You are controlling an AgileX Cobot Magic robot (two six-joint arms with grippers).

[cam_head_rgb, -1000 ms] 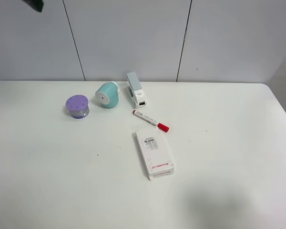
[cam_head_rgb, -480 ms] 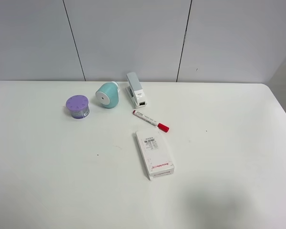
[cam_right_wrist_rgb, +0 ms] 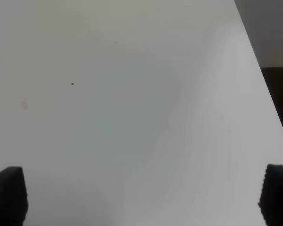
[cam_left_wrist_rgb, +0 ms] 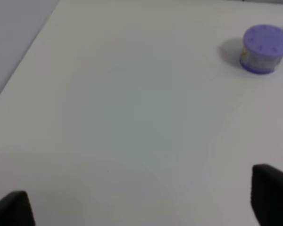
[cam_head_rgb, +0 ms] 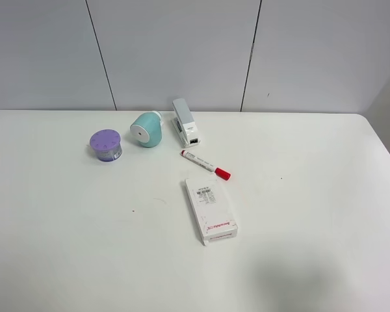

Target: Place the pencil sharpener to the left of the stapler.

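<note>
The teal egg-shaped pencil sharpener [cam_head_rgb: 146,129] lies at the back of the table with its white round face towards the camera. It sits just left of the small white and grey stapler [cam_head_rgb: 184,122], a narrow gap between them. Neither gripper shows in the exterior high view. My left gripper [cam_left_wrist_rgb: 141,202] is open above bare table, only its dark fingertips [cam_left_wrist_rgb: 272,193] showing. My right gripper [cam_right_wrist_rgb: 142,195] is also open over bare table near the right edge, holding nothing. Neither wrist view shows the sharpener or the stapler.
A squat purple-lidded container [cam_head_rgb: 106,144] stands left of the sharpener and also shows in the left wrist view [cam_left_wrist_rgb: 265,48]. A white marker with a red cap [cam_head_rgb: 205,164] lies in front of the stapler. Nearer the camera lies a flat white labelled box [cam_head_rgb: 210,209].
A dark piece of arm at the top left of the exterior high view one second ago has left the picture. No object on the table has moved.
</note>
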